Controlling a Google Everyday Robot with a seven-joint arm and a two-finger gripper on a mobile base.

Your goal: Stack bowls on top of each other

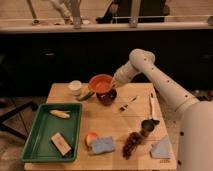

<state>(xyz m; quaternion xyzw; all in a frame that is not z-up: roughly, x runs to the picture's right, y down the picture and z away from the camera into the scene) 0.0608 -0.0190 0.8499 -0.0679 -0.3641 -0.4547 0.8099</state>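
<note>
Dark cabinets and a pale counter edge ran behind a wooden desk [107, 122]. From the right a white arm reached over it, and its hand [114, 83] was at the far middle of the desk, clamped on the right rim of the orange-red bowl [101, 83]. That bowl sat slightly tilted, overlapping the far edge of the maroon bowl [107, 97], which rested on the desk just in front of it; whether the two touched could not be told. A white cup [75, 87] stood just left of the bowls, with a small green item [86, 95] beside it. At the left lay a green tray [37, 137] holding a yellow piece [60, 114] and a tan block [61, 143]. Along the near edge were an orange fruit [90, 138], a blue sponge [104, 145], a dark cluster [131, 144], a metal cup [147, 126] and a pale blue cloth [161, 149].
</note>
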